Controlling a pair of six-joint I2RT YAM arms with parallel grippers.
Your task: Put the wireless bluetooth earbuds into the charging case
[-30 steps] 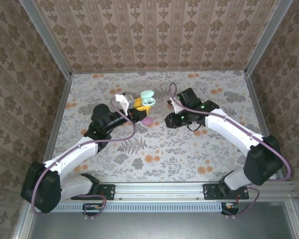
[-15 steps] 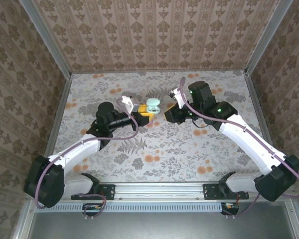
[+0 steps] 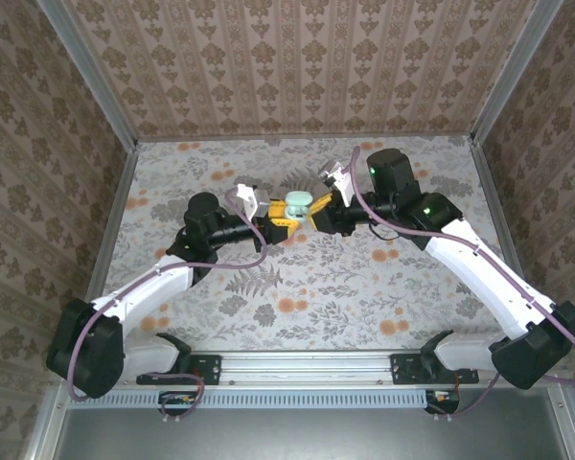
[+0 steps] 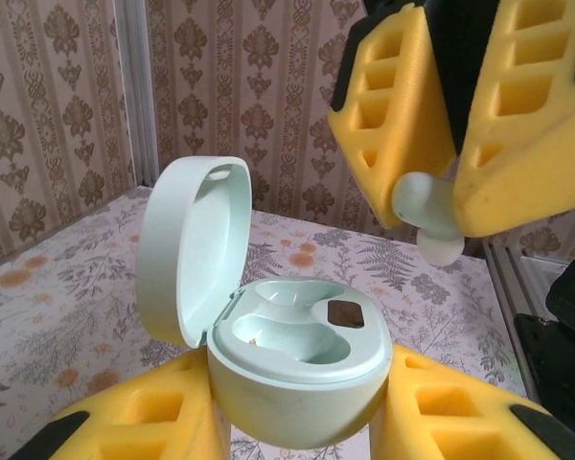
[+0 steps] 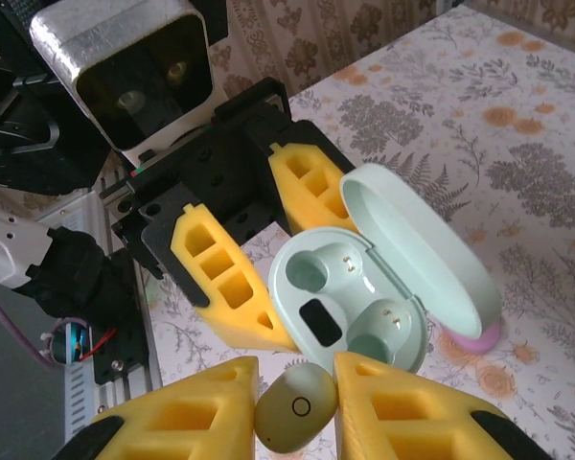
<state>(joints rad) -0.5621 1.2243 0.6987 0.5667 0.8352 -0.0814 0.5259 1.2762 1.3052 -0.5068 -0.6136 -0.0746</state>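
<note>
Tightly, the right gripper (image 5: 296, 372) pinched a pale-green earbud (image 5: 294, 410) between its yellow fingertips just beside the open mint-green charging case (image 4: 289, 337), whose body the left gripper (image 4: 300, 395) clamped, lid tilted back.

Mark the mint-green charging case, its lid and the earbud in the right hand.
mint-green charging case (image 4: 297, 398), left wrist view, front wall of its base.
lid (image 4: 196, 244), left wrist view, inner face of the open lid.
earbud (image 5: 295, 414), right wrist view, its rounded outer shell.
</note>
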